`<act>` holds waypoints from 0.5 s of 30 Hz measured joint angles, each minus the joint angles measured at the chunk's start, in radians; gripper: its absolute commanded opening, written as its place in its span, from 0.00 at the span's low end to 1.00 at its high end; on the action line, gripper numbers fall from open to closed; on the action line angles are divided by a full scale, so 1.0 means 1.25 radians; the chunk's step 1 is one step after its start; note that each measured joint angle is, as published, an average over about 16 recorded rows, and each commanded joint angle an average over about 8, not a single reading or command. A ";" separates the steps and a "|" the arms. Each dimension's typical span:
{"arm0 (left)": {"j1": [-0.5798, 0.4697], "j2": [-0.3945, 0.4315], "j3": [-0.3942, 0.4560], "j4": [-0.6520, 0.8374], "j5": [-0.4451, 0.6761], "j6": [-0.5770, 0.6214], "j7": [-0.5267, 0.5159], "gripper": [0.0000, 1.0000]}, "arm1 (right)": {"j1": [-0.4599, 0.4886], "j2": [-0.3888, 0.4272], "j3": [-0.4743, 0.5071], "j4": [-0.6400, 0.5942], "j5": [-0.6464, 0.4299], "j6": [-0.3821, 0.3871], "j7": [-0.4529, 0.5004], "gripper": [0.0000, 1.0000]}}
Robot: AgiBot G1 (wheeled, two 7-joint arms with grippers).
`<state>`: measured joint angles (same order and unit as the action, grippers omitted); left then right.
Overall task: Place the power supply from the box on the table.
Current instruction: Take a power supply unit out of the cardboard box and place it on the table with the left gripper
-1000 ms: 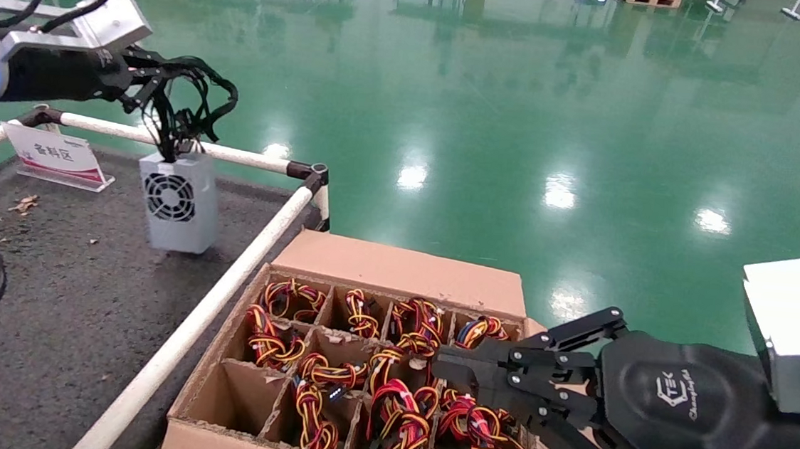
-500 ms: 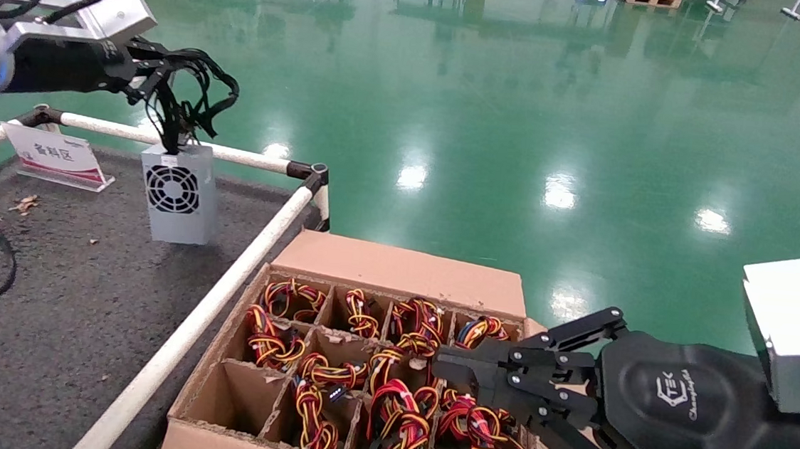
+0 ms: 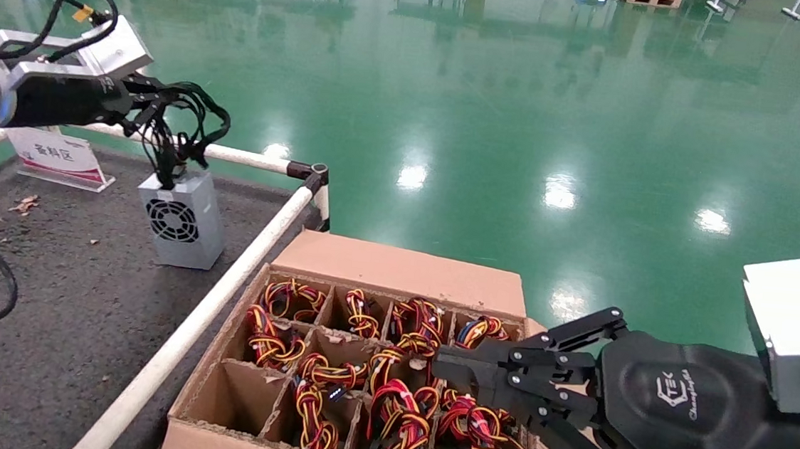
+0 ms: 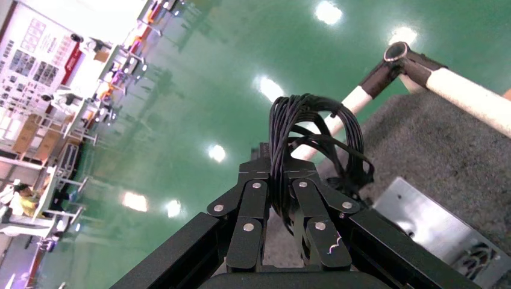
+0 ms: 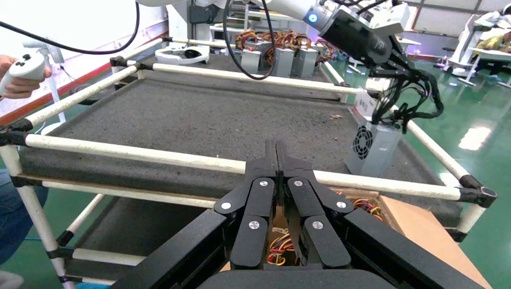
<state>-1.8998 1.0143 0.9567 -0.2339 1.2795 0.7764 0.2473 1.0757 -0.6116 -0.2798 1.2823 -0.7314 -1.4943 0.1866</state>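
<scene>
My left gripper [image 3: 140,100] sits at about ten o'clock in the head view, out over the table [image 3: 43,311], and its fingers [image 4: 256,205] are clamped on the black cable bundle [image 4: 304,129] of the power supply [image 3: 180,220]. The grey unit itself is just below the gripper, toward five o'clock of it, hanging from those cables. It is tilted, fan grille facing me, with its lower edge at the table surface near the white rail [image 3: 208,309]; I cannot tell whether it rests there or just clears it.

My right gripper [image 3: 445,371] is parked at four o'clock over the box [image 3: 396,270], jaws pressed together on nothing. The cells below it hold red-yellow cable bundles [image 3: 398,424].

Readable writing: the right gripper's housing carries a logo reading "TEK" with a smaller script line I cannot make out. A white placard [image 3: 55,154] at nine o'clock on the table shows three Chinese characters, "备料区".
</scene>
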 measured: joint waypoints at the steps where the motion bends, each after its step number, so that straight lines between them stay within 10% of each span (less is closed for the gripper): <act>1: 0.001 0.000 -0.001 0.004 -0.002 0.002 0.003 0.00 | 0.000 0.000 0.000 0.000 0.000 0.000 0.000 0.00; 12: 0.001 -0.001 -0.008 0.039 -0.015 0.029 0.017 0.00 | 0.000 0.000 0.000 0.000 0.000 0.000 0.000 0.00; 15: -0.001 -0.002 -0.006 0.046 -0.017 0.039 0.015 0.18 | 0.000 0.000 0.000 0.000 0.000 0.000 0.000 0.00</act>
<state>-1.9012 1.0124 0.9492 -0.1761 1.2583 0.8246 0.2661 1.0757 -0.6116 -0.2798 1.2823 -0.7314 -1.4943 0.1866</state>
